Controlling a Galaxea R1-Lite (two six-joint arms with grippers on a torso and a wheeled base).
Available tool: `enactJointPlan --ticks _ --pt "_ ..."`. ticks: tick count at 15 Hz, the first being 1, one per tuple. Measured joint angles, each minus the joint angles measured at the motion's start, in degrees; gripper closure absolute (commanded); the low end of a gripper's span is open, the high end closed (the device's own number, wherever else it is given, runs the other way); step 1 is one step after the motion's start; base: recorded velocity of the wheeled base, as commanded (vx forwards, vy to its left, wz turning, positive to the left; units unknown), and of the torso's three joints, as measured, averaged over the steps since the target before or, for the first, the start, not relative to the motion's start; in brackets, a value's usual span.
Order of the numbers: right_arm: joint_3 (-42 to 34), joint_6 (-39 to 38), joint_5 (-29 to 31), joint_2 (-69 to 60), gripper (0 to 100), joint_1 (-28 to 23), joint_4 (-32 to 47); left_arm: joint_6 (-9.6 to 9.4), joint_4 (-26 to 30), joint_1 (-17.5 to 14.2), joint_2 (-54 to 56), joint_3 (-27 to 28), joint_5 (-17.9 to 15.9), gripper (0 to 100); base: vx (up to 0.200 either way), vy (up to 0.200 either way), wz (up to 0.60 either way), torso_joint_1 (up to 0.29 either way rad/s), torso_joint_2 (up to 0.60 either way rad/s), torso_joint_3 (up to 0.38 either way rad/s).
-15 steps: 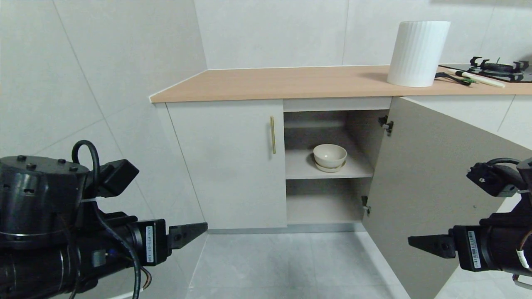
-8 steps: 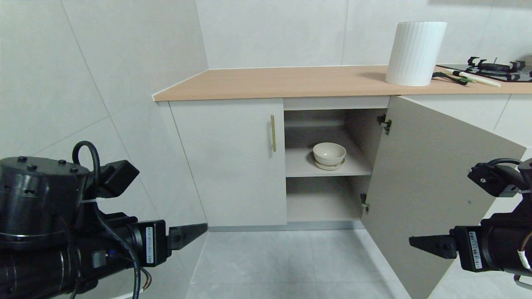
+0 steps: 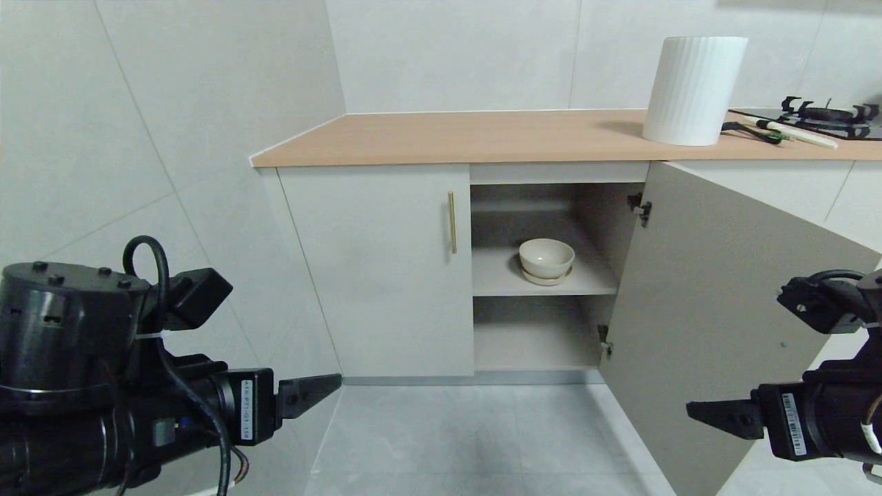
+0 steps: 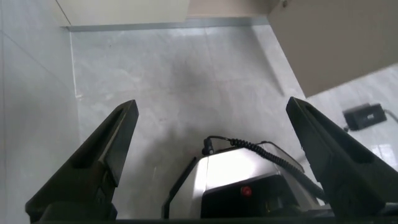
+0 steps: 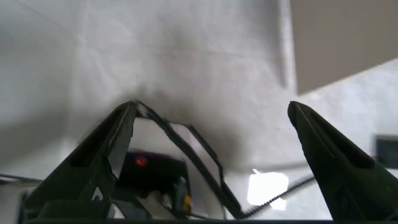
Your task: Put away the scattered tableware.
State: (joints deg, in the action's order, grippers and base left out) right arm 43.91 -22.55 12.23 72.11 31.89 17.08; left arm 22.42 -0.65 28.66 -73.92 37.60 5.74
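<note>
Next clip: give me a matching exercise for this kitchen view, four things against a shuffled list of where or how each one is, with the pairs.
Things:
1. bowl
2. white ribbed container
3. left cabinet door
4. right cabinet door

Place or state:
A. swung open
B. standing on the countertop
C. shut
D. on a plate on the shelf

Pairs: 1-D, 2-B, 3-C, 4-A

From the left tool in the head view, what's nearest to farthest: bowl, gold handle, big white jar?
1. Gold handle, on the shut door, nearest the left tool.
2. Bowl, on the cupboard shelf.
3. White jar, on the counter, far right.
</note>
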Motion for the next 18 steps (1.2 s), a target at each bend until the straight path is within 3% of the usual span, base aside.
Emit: enactJointPlan --ticks 6,9,15,18 --pt "0.4 2.0 4.1 -0.6 0 -0.4 6.0 -0.04 -0.1 0.1 0.0 0.0 -0.2 0 0.0 -0.2 0.0 0.003 0.0 0.002" --pt "0.6 2.5 6.8 -0.1 0 -2.4 6.4 -0.04 0.0 0.1 0.0 0.0 -0.3 0 0.0 0.0 0.0 0.0 0.0 0.0" --pt "2.7 7.1 8.6 1.8 0 -18.6 1.8 -0.04 0.0 0.0 -0.1 -0.2 -0.2 0 0.0 0.0 0.0 0.0 0.0 0.0" --pt "3.2 7.8 8.5 3.6 0 -24.1 -2.9 -0.04 0.0 0.0 -0.1 -0.1 -0.3 0 0.0 0.0 0.0 0.0 0.0 0.0"
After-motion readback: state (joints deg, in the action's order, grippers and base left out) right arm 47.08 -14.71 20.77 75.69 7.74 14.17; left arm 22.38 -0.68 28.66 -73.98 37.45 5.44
